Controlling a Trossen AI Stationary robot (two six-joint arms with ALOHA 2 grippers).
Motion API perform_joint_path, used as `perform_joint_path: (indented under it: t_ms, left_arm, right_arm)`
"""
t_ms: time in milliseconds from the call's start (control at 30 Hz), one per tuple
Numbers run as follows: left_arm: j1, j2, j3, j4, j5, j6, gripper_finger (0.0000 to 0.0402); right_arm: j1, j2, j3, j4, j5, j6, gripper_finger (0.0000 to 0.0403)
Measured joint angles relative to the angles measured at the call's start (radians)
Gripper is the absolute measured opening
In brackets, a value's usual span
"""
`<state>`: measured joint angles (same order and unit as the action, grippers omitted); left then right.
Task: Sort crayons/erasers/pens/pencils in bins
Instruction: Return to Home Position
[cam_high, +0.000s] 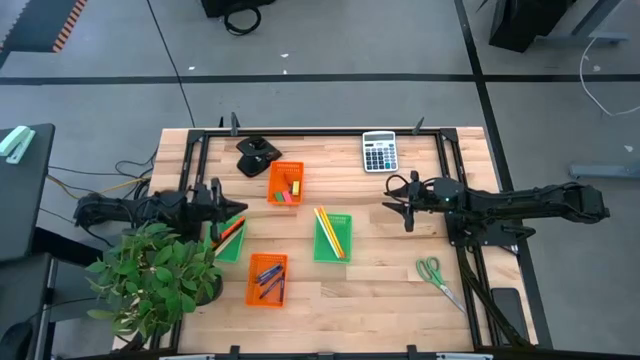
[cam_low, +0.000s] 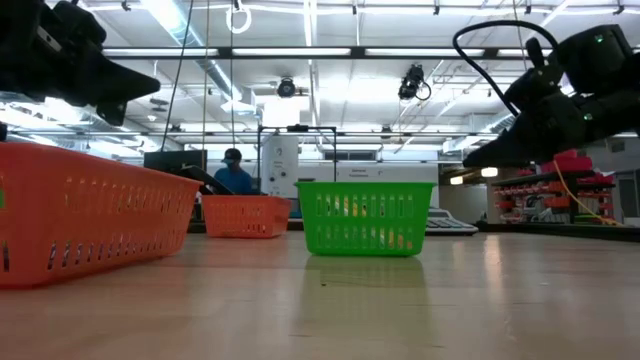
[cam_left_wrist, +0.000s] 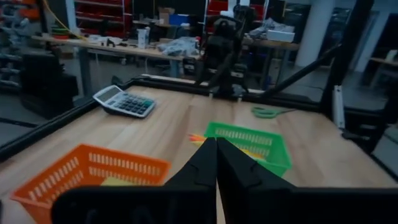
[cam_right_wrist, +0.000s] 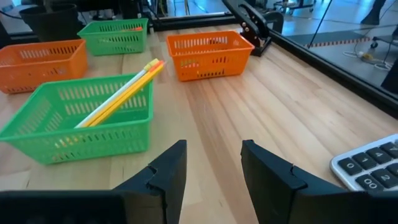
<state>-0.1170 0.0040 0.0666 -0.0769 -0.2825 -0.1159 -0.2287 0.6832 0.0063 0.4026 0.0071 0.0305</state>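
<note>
With some items sitting sorted in the bins (cam_high: 332, 238), the left gripper (cam_high: 215, 195), fingers together, and the right gripper (cam_high: 393, 195), fingers apart and empty, are idling at mid-frame edges.

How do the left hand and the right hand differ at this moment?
The left hand is shut, its fingers pressed together; the right hand is open, with a clear gap between its fingers. The left hand sits at the table's left edge over a green bin holding crayons; the right hand sits over bare wood below the calculator. Both hold nothing.
</note>
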Motion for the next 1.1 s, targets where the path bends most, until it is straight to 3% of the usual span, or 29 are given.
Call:
perform_joint_path:
  t_ms: [167, 433, 733, 1100]
  left_arm:
    - [-0.046, 0.001, -0.022, 0.038, 0.002, -0.061, 0.0008]
    - [-0.083, 0.002, -0.027, 0.06, -0.004, 0.009, 0.0011]
    - [-0.062, 0.001, -0.032, 0.152, -0.009, 0.123, 0.0023]
    - [-0.06, 0.016, -0.058, 0.169, -0.007, 0.128, 0.0007]
  right_arm:
    - [0.0, 0.0, 0.0, 0.03, 0.0, -0.007, 0.0158]
    - [0.0, 0.0, 0.0, 0.053, -0.005, -0.045, 0.0158]
    - [0.0, 0.0, 0.0, 0.17, -0.226, -0.078, 0.0158]
    - [0.001, 0.004, 0.001, 0.232, -0.25, -0.111, 0.0158]
